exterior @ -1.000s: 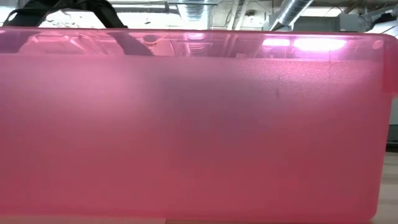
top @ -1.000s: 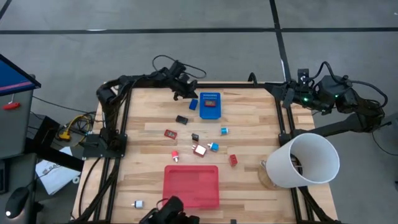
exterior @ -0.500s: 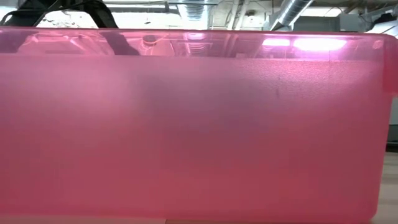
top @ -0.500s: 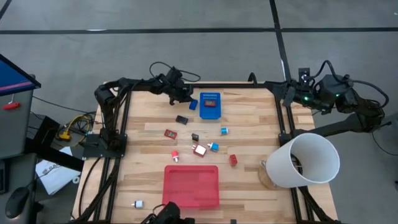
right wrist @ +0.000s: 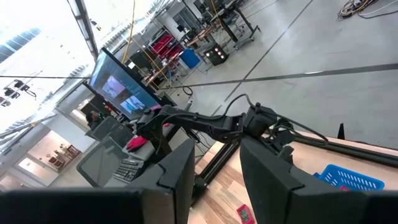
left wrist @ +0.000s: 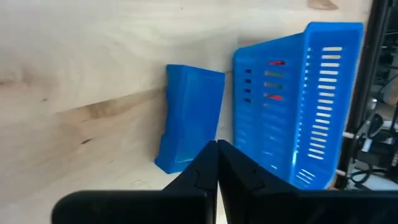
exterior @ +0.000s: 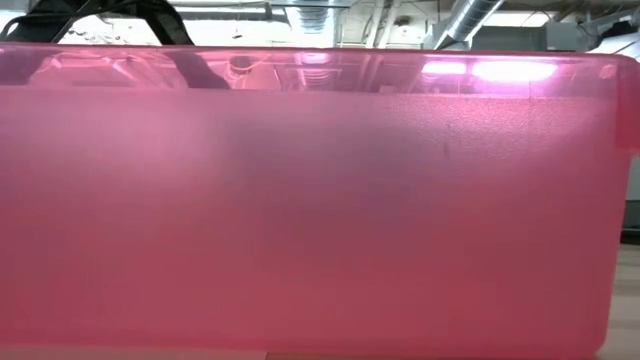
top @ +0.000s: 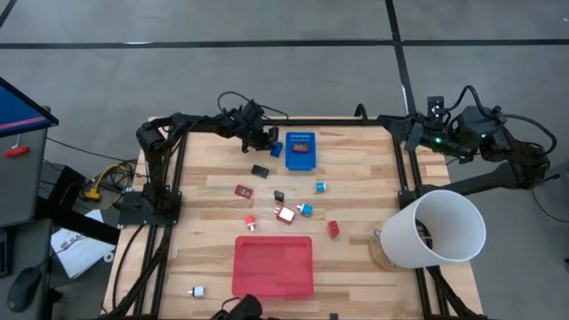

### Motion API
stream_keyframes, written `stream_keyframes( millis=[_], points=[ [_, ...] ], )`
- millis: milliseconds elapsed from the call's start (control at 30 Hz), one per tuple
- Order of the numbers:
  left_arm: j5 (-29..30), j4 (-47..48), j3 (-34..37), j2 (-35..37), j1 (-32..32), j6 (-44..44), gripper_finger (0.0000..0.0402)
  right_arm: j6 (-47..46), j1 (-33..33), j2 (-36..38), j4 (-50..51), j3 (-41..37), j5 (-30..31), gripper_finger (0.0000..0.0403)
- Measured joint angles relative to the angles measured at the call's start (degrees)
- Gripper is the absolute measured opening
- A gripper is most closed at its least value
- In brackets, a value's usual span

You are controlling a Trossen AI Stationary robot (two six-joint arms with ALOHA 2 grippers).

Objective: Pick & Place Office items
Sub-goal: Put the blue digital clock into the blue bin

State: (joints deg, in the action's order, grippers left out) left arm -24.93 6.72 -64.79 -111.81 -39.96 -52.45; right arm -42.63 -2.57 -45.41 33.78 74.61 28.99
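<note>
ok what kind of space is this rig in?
Likely an industrial lab or workshop: polished concrete floor, rows of equipment racks and a big monitor beyond the wooden table, exposed ceiling ducts.

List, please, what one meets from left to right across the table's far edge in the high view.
Left gripper → blue block → blue bin → right gripper, off the table's corner.

No text, label, brand, number or sign can be read anywhere — not on the wooden table [top: 356, 178], the red tray [top: 273, 265], the blue bin [left wrist: 298, 106] or the white bucket [top: 436, 229]. The monitor [right wrist: 121, 87] in the room glows, but its content is illegible.
</note>
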Motion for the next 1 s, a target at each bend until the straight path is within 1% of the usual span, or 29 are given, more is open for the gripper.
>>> stream_keyframes(
  millis=[200, 433, 533, 667, 833, 1000],
  points=[
    [2.7, 1.2, 0.0, 0.0, 1.0, 0.0, 0.0, 0.1, 0.0, 0.0, 0.0, 0.0, 0.0, 0.0123],
    [2.8, 0.9, 0.0, 0.0, 1.0, -0.5, 0.0, 0.6, 0.0, 0.0, 0.1, 0.0, 0.0, 0.0123],
    [3.7, 1.2, -0.5, -0.1, 1.0, -0.9, 0.0, 0.6, 0.0, 0.0, 0.1, 0.0, 0.0, 0.0123],
    [4.2, 4.6, -2.9, -1.7, 1.0, -1.4, 0.0, 0.6, 0.0, 0.0, 0.1, 0.0, -0.2, 0.0123],
    [5.7, 10.6, -7.7, -4.2, 2.1, 1.0, 0.0, 0.6, 0.0, 0.1, 0.4, 0.0, -0.4, 0.0123],
    [6.6, 11.4, -8.5, -4.7, 2.2, 0.9, 0.0, 0.6, 0.0, 0.1, 0.5, 0.0, -0.4, 0.0123]
  ],
)
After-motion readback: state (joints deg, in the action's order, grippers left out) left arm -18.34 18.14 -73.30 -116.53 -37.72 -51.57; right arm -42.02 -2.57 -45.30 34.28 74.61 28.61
